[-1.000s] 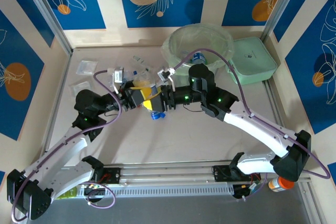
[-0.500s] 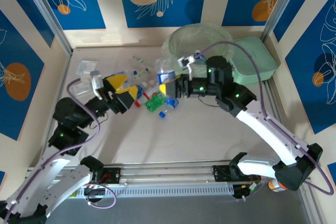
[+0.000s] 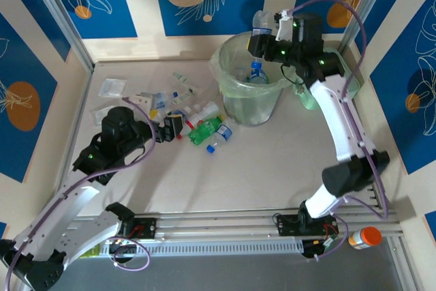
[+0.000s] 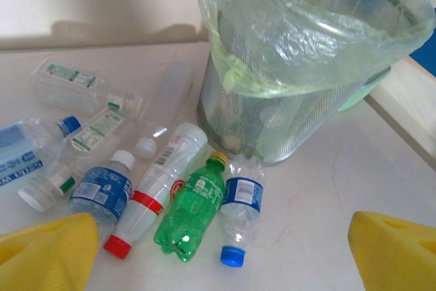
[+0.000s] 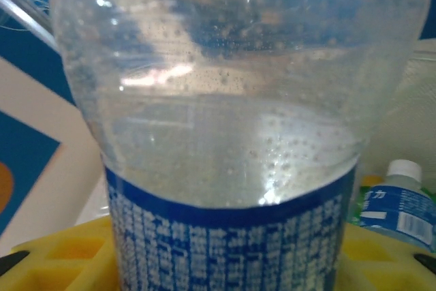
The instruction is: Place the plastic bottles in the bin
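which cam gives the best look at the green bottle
Left wrist: the green bottle lies whole and close, between the white red-capped bottle and a blue-capped one. Top external shows it small and from above. Right wrist faces the clear bottle that the right gripper holds.

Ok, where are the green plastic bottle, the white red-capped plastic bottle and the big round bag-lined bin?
green plastic bottle (image 4: 185,215), left wrist view, body.
white red-capped plastic bottle (image 4: 155,189), left wrist view, middle.
big round bag-lined bin (image 4: 293,124), left wrist view, side wall.
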